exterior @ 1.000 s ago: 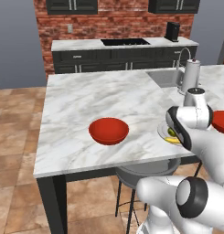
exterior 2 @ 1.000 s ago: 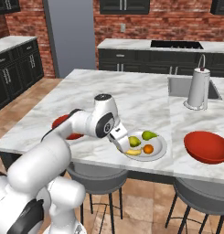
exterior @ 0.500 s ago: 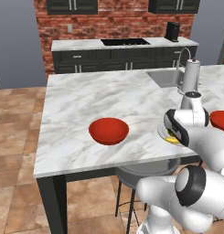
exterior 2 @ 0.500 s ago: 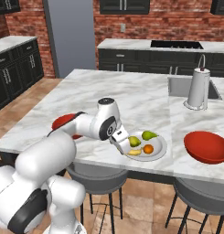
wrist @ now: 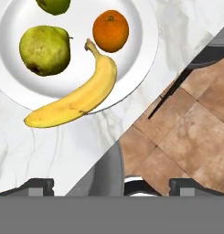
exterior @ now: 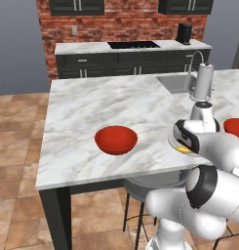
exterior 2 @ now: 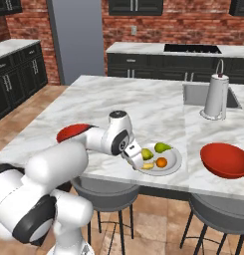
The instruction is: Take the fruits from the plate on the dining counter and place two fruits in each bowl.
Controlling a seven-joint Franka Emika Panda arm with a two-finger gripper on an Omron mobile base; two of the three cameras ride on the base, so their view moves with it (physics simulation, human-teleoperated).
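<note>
dining counter (exterior 2: 118,102): white marble island with grey veins on dark legs; landmark for the rest.
plate (wrist: 143,55): near the counter's front edge, between the two red bowls.
fruits: banana (wrist: 77,98) lies over the plate's rim, one end out on the marble; pear (wrist: 44,49) and orange (wrist: 110,30) on the plate beside it.
bowls: one (exterior: 116,139) left of the plate, one (exterior 2: 225,159) right of it, both on the counter.
gripper (wrist: 111,185): above the counter's front edge by the plate; fingers wide apart, holding nothing.
sink and faucet (exterior 2: 215,94): at the counter's far side.
room: brick wall, dark cabinets, tile floor (exterior: 18,205), grey stool (exterior 2: 218,224) below the counter.
</note>
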